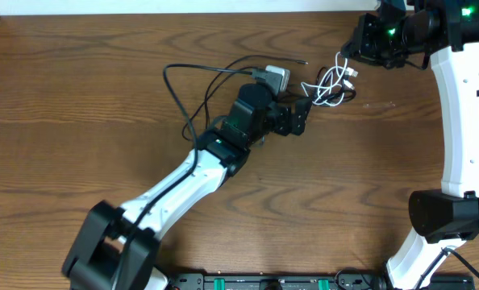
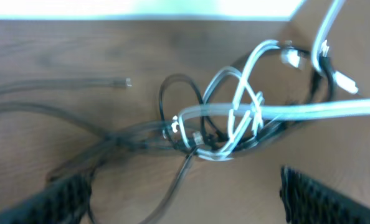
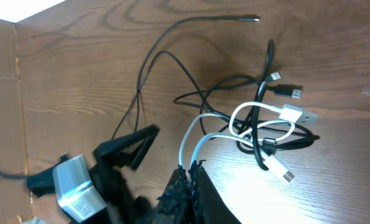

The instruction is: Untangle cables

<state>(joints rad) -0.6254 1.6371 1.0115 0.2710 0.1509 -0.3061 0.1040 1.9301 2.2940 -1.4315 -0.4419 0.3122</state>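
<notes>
From above, the left arm (image 1: 183, 173) stretches from its base at the near left edge diagonally across the table (image 1: 78, 121) toward the far right. Its left gripper (image 1: 304, 115) points at the white cable (image 1: 330, 87), which hangs knotted just beyond it. The black cables (image 1: 166, 74) sweep out from that knot in long loops to the far left. The right arm (image 1: 465, 121) rises along the right side and bends over at the far edge, so that the right gripper (image 1: 348, 52) comes down onto the far end of the knot. In the left wrist view, which is blurred, the two fingers (image 2: 66, 193) stand wide apart at the near corners with nothing between them. The knot hangs in the air ahead of them, and one white strand (image 2: 322, 111) runs off straight to the right. In the right wrist view the right claw (image 3: 188, 180) is pinched tight on two strands of the white cord, which arc away to the tangle with the black cords and their plugs at the right. The left claw's black finger (image 3: 132, 146) is near left of it, apart from the cords.
</notes>
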